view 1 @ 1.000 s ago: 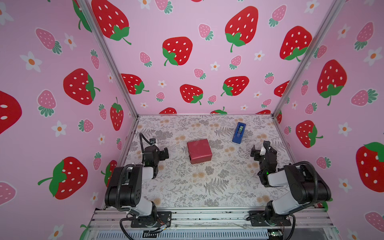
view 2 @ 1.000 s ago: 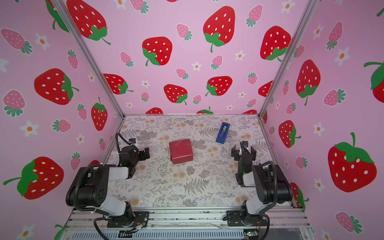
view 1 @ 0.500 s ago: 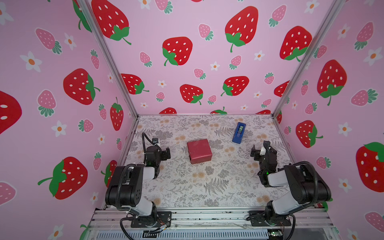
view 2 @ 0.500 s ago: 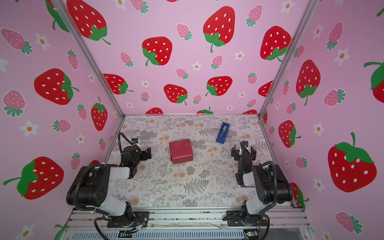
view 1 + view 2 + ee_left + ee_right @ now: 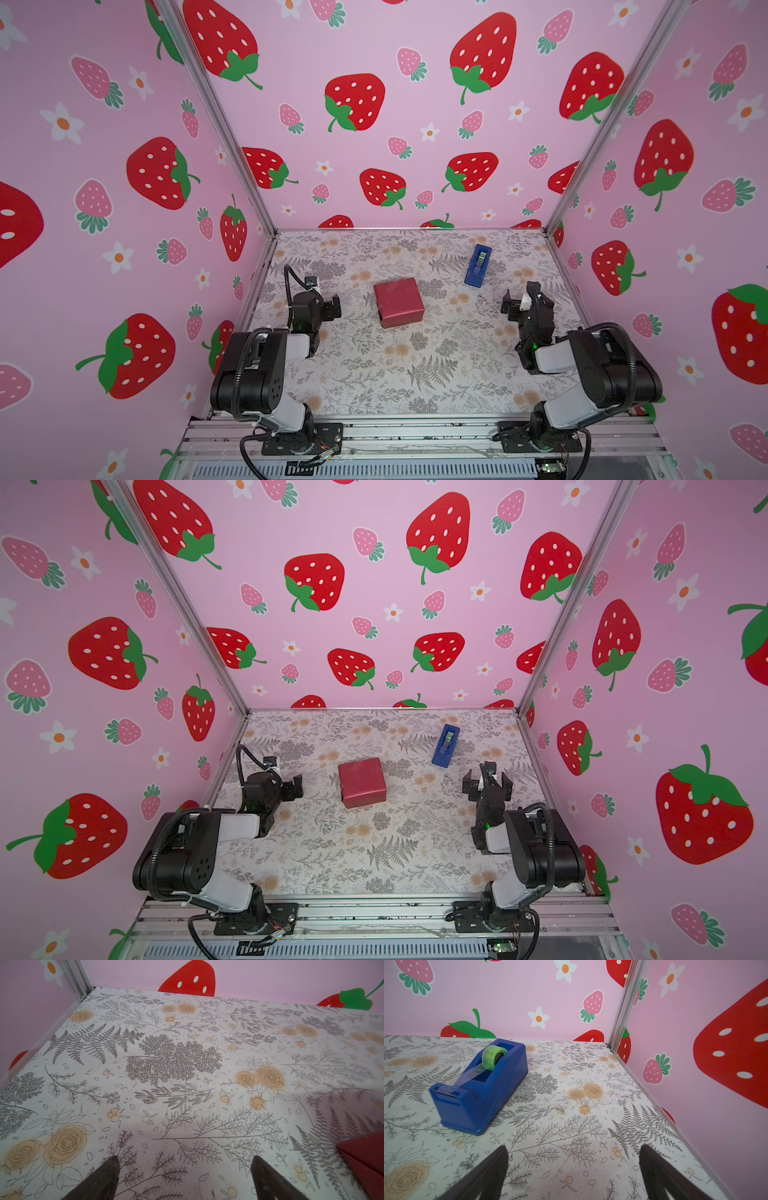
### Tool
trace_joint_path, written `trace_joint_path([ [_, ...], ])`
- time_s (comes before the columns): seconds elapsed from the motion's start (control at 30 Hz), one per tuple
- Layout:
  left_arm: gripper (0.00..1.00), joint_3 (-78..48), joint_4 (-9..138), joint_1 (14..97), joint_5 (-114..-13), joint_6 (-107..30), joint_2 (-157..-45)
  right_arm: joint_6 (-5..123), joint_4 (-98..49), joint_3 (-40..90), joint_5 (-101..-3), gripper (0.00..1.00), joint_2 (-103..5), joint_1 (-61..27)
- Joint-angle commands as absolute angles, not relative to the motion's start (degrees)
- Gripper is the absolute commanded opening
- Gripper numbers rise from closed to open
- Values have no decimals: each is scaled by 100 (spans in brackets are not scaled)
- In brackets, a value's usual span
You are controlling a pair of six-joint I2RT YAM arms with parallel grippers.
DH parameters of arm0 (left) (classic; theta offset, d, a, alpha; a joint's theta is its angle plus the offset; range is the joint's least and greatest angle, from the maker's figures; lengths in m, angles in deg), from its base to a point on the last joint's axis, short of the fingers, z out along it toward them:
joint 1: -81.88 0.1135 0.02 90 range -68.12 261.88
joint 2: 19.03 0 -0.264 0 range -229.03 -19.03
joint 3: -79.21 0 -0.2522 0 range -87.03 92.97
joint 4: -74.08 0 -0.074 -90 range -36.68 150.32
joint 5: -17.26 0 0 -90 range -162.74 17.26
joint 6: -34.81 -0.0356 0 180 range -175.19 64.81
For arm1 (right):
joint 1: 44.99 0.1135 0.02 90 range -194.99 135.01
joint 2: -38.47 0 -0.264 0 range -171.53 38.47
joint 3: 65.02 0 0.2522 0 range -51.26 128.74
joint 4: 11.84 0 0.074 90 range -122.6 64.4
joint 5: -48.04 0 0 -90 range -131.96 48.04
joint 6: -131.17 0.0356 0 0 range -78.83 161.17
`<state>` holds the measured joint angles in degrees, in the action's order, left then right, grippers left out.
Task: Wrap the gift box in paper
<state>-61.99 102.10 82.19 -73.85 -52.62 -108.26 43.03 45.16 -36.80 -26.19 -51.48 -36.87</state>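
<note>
The paper [image 5: 398,301] [image 5: 361,782] is crimson red and folded around a box shape in the middle of the table. The gift box itself is hidden beneath it. One red corner of the paper [image 5: 365,1157] shows at the edge of the left wrist view. My left gripper [image 5: 332,309] [image 5: 297,787] [image 5: 184,1159] stands open to the left of the parcel, apart from it, with nothing between its fingers. To the parcel's right, near the wall, my right gripper [image 5: 519,297] [image 5: 486,777] [image 5: 573,1148] is also open and empty.
A blue tape dispenser [image 5: 478,266] [image 5: 445,746] [image 5: 479,1086] with a green roll stands at the back right, just ahead of the right gripper. Pink strawberry walls close in the floral table [image 5: 415,374] on three sides.
My left gripper has crept slightly to the right, toward the parcel. The right arm and the parcel have not moved.
</note>
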Motion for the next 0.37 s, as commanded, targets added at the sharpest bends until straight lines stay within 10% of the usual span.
trace_joint_path([
  [0.0, 99, -6066, 10356, 8214, -7432, -5377, -10780, 4294, 4754, -3666, -2649, 100, -5144, -3701],
  [0.33, 99, -6056, 10365, 8242, -7384, -5370, -10793, 4292, 4754, -3667, -2649, 100, -5143, -3713],
])
